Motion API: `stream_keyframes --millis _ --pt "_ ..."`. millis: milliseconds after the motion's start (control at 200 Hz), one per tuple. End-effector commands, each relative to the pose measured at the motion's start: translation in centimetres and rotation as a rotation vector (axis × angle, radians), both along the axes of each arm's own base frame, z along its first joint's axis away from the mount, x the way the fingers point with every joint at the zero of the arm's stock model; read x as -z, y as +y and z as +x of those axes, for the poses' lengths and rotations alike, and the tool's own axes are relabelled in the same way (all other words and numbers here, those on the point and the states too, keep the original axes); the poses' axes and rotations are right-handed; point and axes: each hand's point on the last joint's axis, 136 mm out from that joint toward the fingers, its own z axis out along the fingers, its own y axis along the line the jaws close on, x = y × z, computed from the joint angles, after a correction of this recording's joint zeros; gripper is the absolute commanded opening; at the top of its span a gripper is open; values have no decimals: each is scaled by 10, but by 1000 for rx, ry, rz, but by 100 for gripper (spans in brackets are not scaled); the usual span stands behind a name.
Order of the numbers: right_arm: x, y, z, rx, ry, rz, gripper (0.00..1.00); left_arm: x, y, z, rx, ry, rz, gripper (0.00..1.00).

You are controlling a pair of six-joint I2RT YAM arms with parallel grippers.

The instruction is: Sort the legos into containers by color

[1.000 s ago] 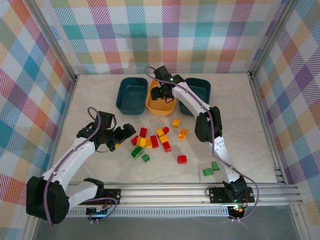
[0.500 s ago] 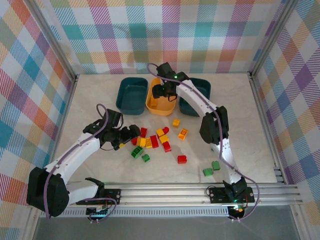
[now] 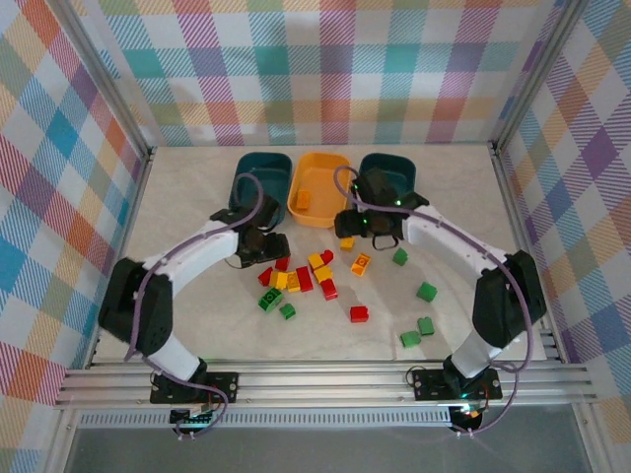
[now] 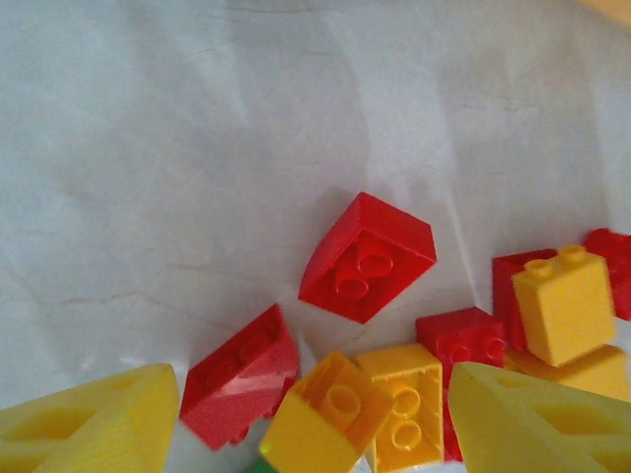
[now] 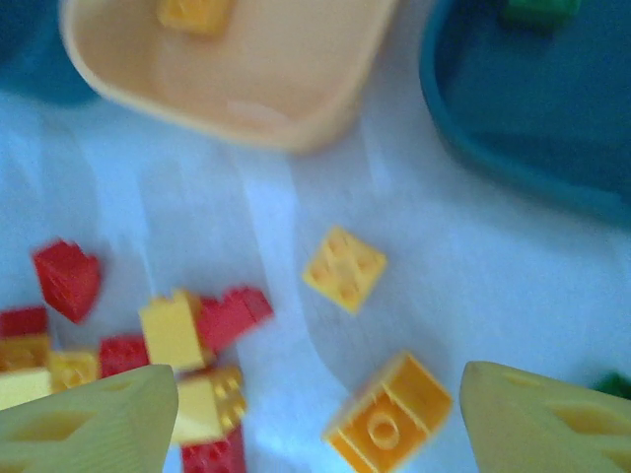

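Red, yellow and green legos (image 3: 301,276) are lying scattered on the table (image 3: 177,305), just in front of the three containers (image 3: 251,177). One yellow brick (image 3: 304,202) is sitting in the orange-yellow tub (image 3: 335,166). The left gripper (image 3: 261,246) is hanging over the red bricks (image 4: 367,256), its fingers (image 4: 89,424) spread apart and clasping nothing. The right gripper (image 3: 370,229) is hovering beside the right teal tub (image 3: 394,168), its jaws released above a loose yellow piece (image 5: 343,268).

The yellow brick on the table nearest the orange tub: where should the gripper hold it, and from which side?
Probably from straight above, on two opposite side walls of the yellow brick. It lies studs up, turned diagonally, nothing touching it.
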Motion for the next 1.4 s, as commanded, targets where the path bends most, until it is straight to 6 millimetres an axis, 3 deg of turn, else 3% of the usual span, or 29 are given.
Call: stream_keyframes --millis 0,180,335,610,735,810,925,1045,1180,1285,1395 --pt "9 -9 -15 44 13 33 76 9 -2 7 89 6 108 71" --pt "25 -22 -29 56 58 58 77 23 -13 15 154 14 104 71" --pt "23 -29 -28 63 52 46 77 39 -14 15 164 41 114 71" --pt "24 -35 -37 77 57 60 77 49 -21 34 168 -13 114 61" --pt "24 -40 -44 83 59 60 76 52 -21 40 168 -21 133 52" --pt "23 -44 -49 89 58 52 76 55 -23 41 170 -17 129 43" --pt "23 -54 -55 103 50 35 76 56 -24 40 168 -6 124 39" --pt "19 -61 -57 122 39 42 76 40 -24 41 162 -27 111 35" --pt "13 -65 -56 132 22 51 76 -6 -28 47 157 -109 71 32" --pt "9 -69 -56 143 11 55 76 -47 -22 64 127 -180 59 30" --pt "6 -75 -57 159 -2 55 76 -71 6 95 17 -198 36 29"
